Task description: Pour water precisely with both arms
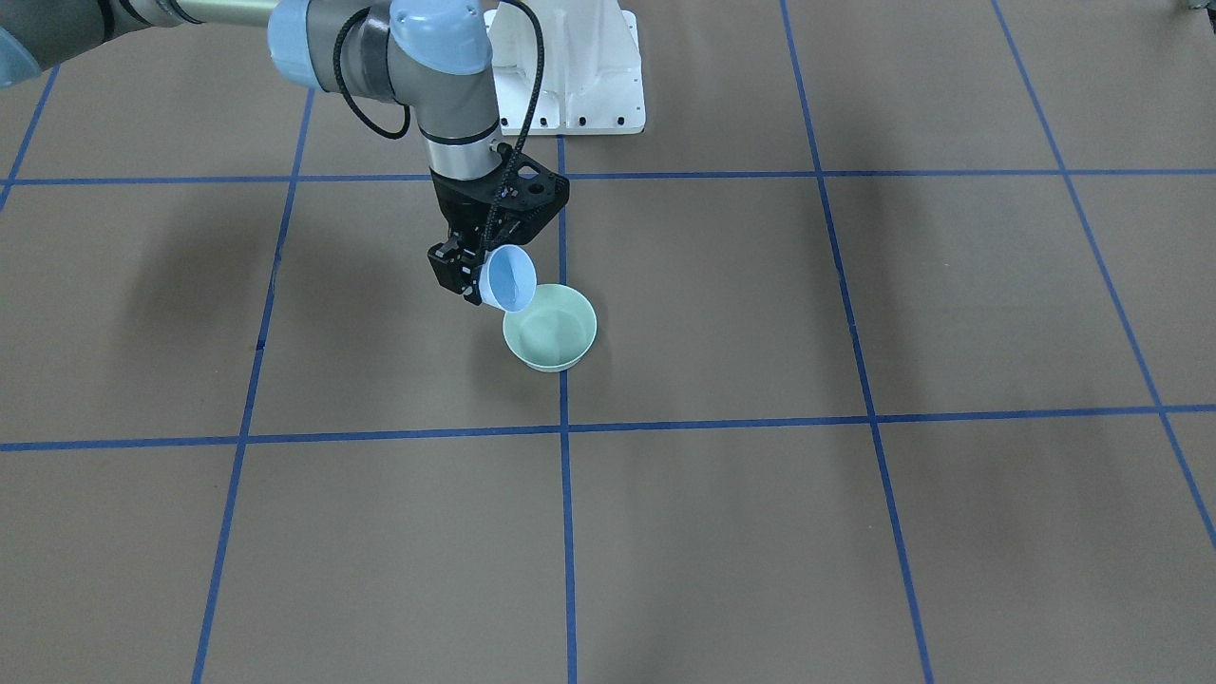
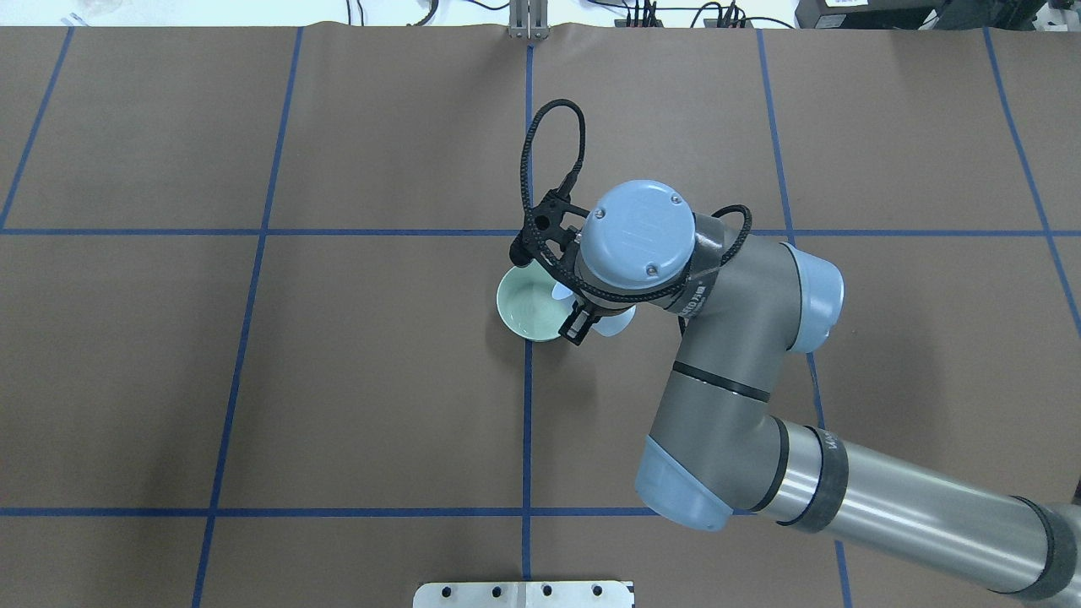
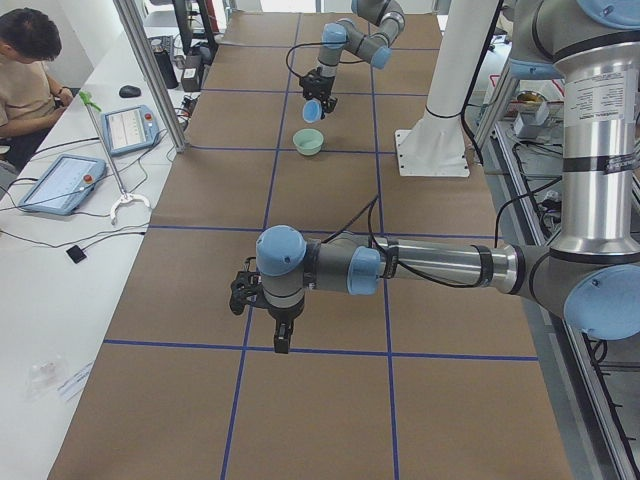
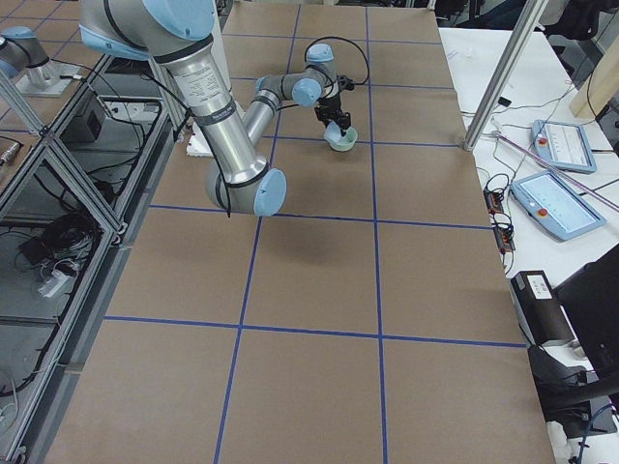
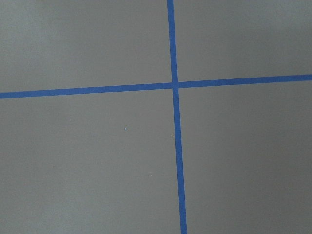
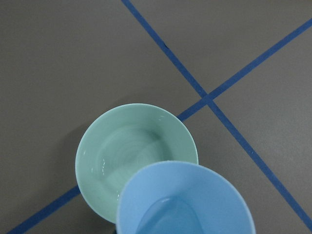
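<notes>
My right gripper [image 1: 467, 274] is shut on a pale-blue cup [image 1: 508, 278] and holds it tilted, mouth down toward a pale-green bowl [image 1: 551, 328] on the table. In the right wrist view the cup's rim [image 6: 185, 204] overlaps the bowl's near edge [image 6: 131, 146]. Water shows as a clear pool low in the cup [image 6: 165, 217]. From overhead the right wrist covers most of the cup [image 2: 623, 318] beside the bowl [image 2: 528, 308]. My left gripper [image 3: 283, 338] hangs over bare table far from the bowl; I cannot tell whether it is open or shut.
The white bolted pedestal [image 1: 570, 76] stands behind the bowl. Blue tape lines [image 5: 174, 122] cross the brown table. A seated operator [image 3: 30, 70] and tablets [image 3: 60, 180] are at a side bench, with an aluminium post [image 3: 150, 70] at the table's edge.
</notes>
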Tool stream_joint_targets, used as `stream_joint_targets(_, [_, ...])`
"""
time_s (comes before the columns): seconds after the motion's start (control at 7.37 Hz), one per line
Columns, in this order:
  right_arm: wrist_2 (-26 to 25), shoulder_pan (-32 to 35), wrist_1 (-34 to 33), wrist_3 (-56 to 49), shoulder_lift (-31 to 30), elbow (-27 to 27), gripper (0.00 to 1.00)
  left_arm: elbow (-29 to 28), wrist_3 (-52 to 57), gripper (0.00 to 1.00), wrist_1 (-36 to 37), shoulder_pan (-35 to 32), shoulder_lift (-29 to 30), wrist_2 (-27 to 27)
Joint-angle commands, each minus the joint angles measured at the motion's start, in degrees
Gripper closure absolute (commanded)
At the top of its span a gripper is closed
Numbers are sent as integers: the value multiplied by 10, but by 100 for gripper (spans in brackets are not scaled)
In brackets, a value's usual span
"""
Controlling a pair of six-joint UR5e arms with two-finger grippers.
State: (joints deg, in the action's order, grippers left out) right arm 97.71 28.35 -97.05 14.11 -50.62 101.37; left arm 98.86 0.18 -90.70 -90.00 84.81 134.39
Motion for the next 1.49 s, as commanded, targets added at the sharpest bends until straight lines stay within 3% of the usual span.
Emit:
stream_joint_targets(0.0, [1,-7,-81,-5,33,-16,100,-2,0,0,0,0,0,0])
stream_joint_targets(0.95, [10,-9,-291,-3,177,-142,100,-4,0,0,-1,0,0,0])
stream_joint_targets(1.36, [10,-10,-377,-4,262,-235,100,-4,0,0,-1,-1,0,0])
